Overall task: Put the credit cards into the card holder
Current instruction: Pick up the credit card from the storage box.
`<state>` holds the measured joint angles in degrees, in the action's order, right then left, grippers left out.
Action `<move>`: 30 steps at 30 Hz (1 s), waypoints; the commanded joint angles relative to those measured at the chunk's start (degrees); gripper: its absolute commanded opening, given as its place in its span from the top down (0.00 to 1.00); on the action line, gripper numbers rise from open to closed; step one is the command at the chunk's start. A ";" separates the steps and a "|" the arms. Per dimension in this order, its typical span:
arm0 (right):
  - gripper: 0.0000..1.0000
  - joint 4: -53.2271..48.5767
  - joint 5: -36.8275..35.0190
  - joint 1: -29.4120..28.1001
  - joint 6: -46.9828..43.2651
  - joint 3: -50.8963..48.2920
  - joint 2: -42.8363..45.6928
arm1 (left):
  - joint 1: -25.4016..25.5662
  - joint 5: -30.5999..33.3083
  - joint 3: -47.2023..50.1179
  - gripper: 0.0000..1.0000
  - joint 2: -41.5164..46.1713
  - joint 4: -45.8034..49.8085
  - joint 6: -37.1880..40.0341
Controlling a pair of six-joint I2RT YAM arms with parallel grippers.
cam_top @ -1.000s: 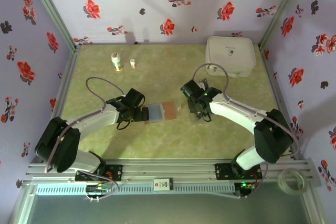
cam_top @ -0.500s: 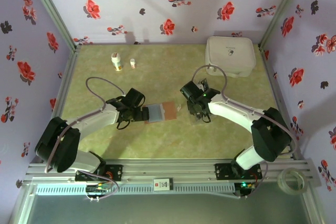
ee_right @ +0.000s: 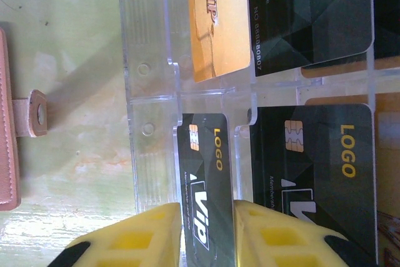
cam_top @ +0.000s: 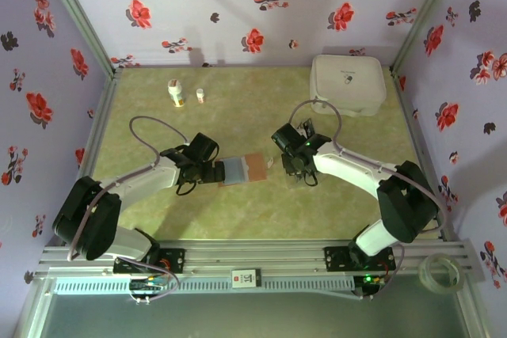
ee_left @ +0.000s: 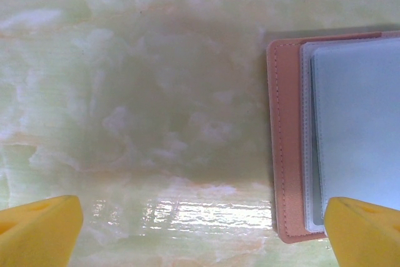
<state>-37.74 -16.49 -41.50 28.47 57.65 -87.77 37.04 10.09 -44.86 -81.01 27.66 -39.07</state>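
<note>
My right tool point(ee_right: 208, 232) pinching black rectangular plastic card point(ee_right: 203, 167) in clear plastic tray point(ee_right: 153, 60). My left tool point(ee_left: 203, 220) spread, open reddish-brown leather card holder point(ee_left: 284, 142) at its right fingertip. No card seen filed; other black and orange-tan cards point(ee_right: 312, 154) beside right tool, all left.

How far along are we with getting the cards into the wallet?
Done: the reddish-brown leather card holder lies open, its pale sleeves looking empty, beside the open left gripper. In hand: the right gripper brackets one black VIP credit card in the clear plastic tray; grip unconfirmed. Remaining: all the orange and black credit cards need inserting.
</note>
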 commanded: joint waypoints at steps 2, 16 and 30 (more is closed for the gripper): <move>0.76 -1.02 -0.74 0.63 -0.10 0.19 0.76 | 0.29 0.90 -0.67 0.00 -0.15 0.30 0.49; 0.84 -0.79 -0.66 1.41 -0.34 0.14 1.58 | 0.27 0.72 -0.93 0.00 -0.54 0.16 0.47; 0.98 -0.61 0.47 1.77 -0.72 -0.03 2.72 | 0.32 0.37 -1.06 0.00 -0.64 -0.02 0.44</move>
<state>-37.39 -16.23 -40.34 28.51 57.65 -86.13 37.04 10.09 -44.86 -81.06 27.64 -39.07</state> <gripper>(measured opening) 0.044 0.997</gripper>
